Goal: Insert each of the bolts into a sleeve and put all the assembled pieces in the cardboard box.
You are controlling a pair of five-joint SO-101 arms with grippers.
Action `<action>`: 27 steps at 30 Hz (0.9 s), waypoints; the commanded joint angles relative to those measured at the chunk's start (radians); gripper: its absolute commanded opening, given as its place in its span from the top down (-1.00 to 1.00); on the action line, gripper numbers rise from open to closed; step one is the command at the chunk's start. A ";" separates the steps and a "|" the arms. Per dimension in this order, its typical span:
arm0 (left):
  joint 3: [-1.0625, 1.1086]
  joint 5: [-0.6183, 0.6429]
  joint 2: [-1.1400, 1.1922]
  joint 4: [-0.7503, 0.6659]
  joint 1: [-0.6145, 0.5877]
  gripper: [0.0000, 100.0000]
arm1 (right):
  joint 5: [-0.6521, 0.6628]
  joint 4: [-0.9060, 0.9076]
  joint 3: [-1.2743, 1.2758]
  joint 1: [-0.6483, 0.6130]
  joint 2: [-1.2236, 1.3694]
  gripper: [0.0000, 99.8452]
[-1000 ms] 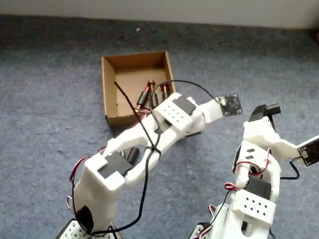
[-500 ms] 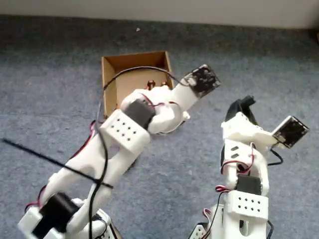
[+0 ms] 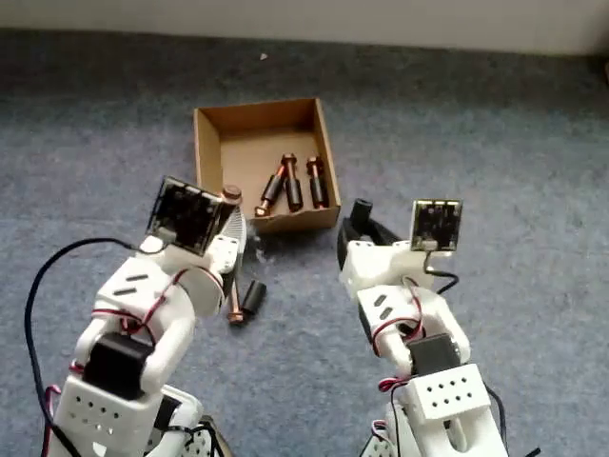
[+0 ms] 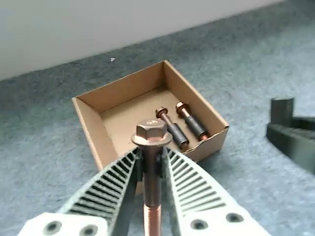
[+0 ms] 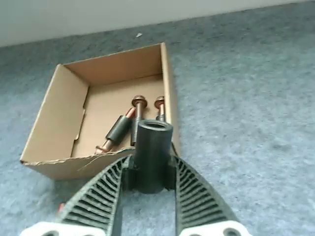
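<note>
- While both arms sit short of the box, my left gripper (image 4: 151,153) is clamped on the copper hex-head bolt (image 4: 151,135), its shank running back between the jaws.
- My right gripper (image 5: 150,161) pinches the black cylindrical sleeve (image 5: 151,147), with the open bore facing away from the wrist.
- The sleeve sits well apart to the bolt's right, and their axes look roughly parallel.
- Beyond both, the open brown cardboard box (image 3: 207,162) holds three assembled pieces (image 3: 293,183).

Left tool (image 4: 151,153) off the cardboard box (image 3: 207,171), right tool (image 5: 151,162) nearer it.

Soft, even light throughout, with only faint shadows.
</note>
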 commanded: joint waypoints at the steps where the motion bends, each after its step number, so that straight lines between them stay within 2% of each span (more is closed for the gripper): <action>1: 0.137 0.126 -0.234 -0.074 -0.010 0.99 | 0.018 0.002 -0.008 -0.076 -0.022 0.99; 8: 0.246 0.219 -0.401 -0.092 -0.015 0.99 | 0.023 -0.001 0.021 -0.240 -0.022 0.99; 13: 0.249 0.219 -0.429 -0.092 -0.015 0.99 | 0.160 -0.033 0.073 -0.358 -0.022 0.99; 19: 0.246 0.229 -0.432 -0.095 -0.007 0.99 | 0.167 -0.134 0.140 -0.398 -0.022 0.99; 22: 0.252 0.305 -0.427 -0.141 -0.007 0.99 | 0.167 -0.170 0.147 -0.433 -0.022 0.99; 27: 0.294 0.313 -0.427 -0.199 0.038 0.99 | 0.167 -0.205 0.147 -0.458 -0.022 0.99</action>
